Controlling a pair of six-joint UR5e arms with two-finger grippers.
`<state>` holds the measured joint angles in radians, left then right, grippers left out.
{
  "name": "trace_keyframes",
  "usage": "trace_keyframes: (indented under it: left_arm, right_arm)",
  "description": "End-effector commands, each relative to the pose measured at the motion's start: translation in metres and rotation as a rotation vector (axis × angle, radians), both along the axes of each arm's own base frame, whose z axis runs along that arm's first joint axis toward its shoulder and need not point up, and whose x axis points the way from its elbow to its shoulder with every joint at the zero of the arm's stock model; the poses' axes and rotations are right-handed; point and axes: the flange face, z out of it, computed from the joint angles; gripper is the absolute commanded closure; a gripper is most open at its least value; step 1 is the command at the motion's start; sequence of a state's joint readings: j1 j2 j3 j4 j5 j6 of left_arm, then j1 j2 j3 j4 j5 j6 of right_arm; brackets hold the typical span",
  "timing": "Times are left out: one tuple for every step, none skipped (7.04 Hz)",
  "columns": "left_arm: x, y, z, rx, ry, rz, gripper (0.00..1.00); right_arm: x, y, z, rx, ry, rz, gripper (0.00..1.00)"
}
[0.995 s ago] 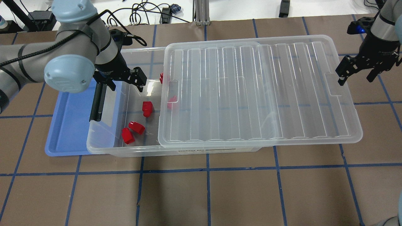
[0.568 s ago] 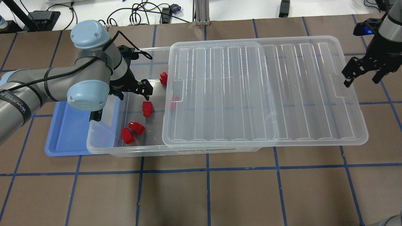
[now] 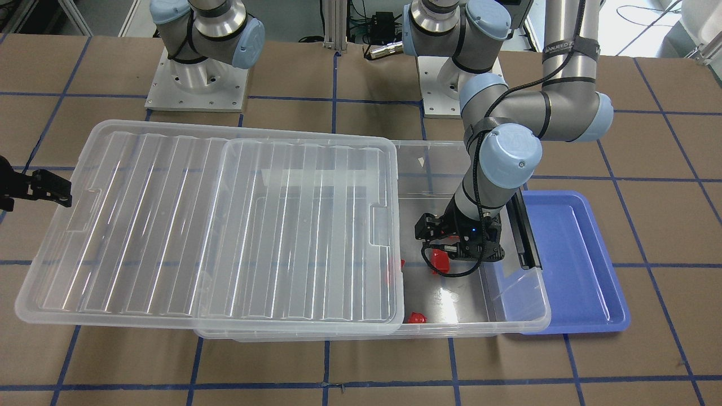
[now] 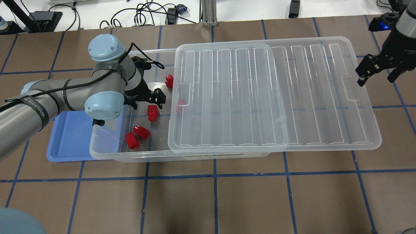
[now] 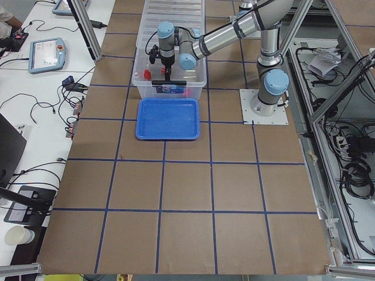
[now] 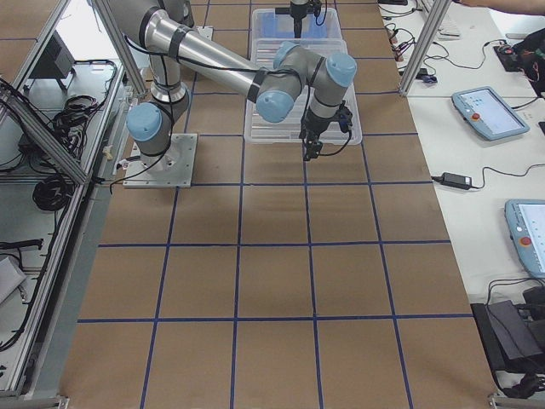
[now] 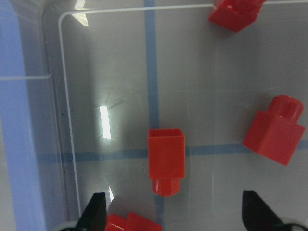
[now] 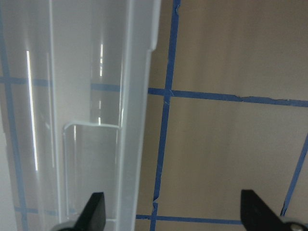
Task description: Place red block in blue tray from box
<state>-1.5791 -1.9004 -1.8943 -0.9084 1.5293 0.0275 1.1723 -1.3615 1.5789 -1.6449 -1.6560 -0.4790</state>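
Observation:
The clear box has its ribbed lid slid to the right, so its left end is uncovered. Several red blocks lie inside. My left gripper is open and still well above one red block. In the left wrist view this red block lies ahead of my open left gripper, centred on its gap. The blue tray lies against the box's left end, partly under it. My right gripper is open and empty, just off the lid's right edge.
Two more red blocks lie near the box's front wall, one stands by the back, one shows through the lid. A black latch bar runs along the box's short end beside the left wrist.
My left arm has moved right and down toward the box, over the red block. The lid has slid a little right. My right gripper has moved a little to the right, still close to the lid.

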Motion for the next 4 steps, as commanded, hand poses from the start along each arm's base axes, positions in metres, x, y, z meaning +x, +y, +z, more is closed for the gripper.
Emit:
trace_keyframes:
  left_arm:
    - [-0.002,-0.003,-0.039,-0.013,0.001,-0.016,0.0]
    - [-0.001,-0.005,-0.045,-0.004,-0.003,-0.016,0.0]
    - [-0.001,-0.007,-0.047,-0.002,0.0,-0.015,0.08]
    - [0.001,-0.014,-0.043,-0.016,-0.005,-0.013,0.42]
  right_arm:
    - [0.008,0.013,0.032,-0.047,0.011,-0.026,0.0]
    - [0.012,0.017,0.04,-0.063,0.001,-0.039,0.0]
    - [0.012,0.021,0.048,-0.074,0.023,-0.038,0.0]
    - [0.015,0.028,0.061,-0.09,0.026,-0.04,0.0]
